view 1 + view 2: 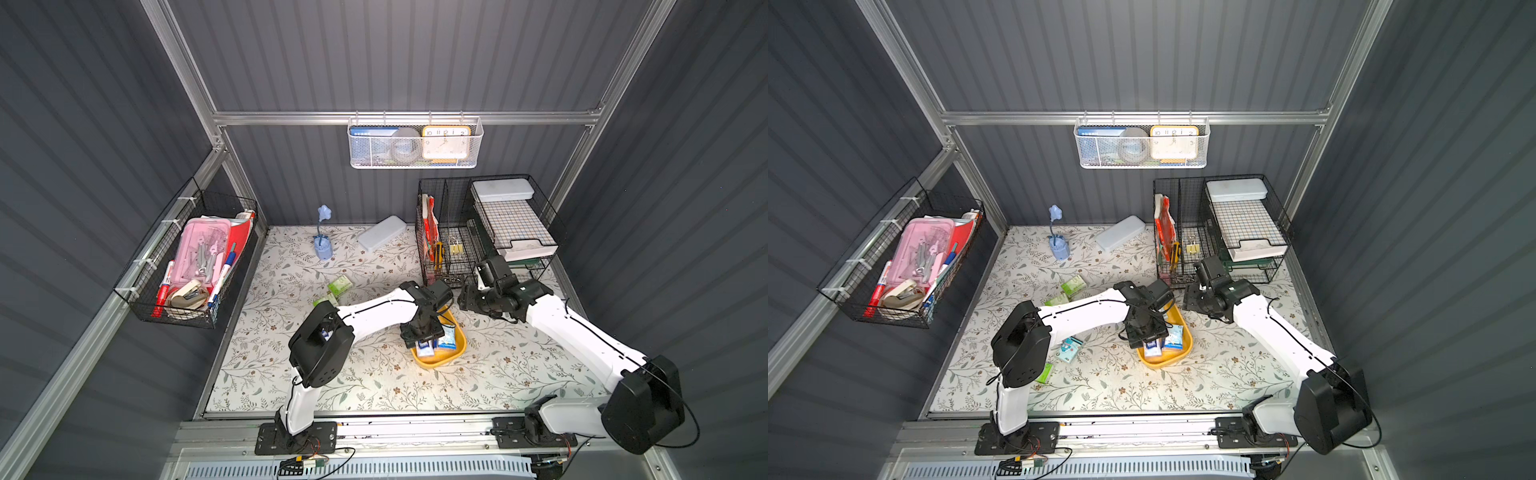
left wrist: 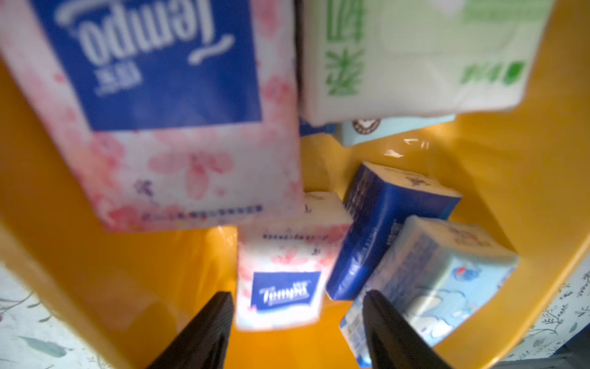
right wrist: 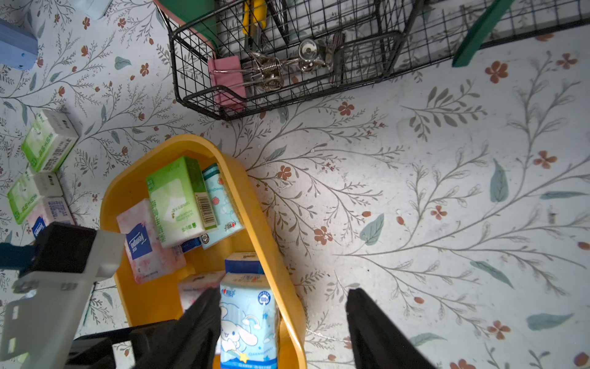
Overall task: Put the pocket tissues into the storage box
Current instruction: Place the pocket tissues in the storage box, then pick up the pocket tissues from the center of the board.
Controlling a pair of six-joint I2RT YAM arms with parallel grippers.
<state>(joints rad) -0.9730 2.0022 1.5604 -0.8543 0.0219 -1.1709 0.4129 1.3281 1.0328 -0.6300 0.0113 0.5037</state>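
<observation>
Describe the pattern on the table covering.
The table covering is white with grey-green leafy sprigs and small rust-red flowers; clearest in the right wrist view.

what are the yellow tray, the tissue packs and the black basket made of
Shallow yellow tray: likely moulded plastic, smooth and glossy, with bright glints on its rounded wall. Small printed tissue packs: thin shiny film wrap, probably over soft paper. Black grid basket: seemingly coated metal wire, thin crossed rods.
</observation>
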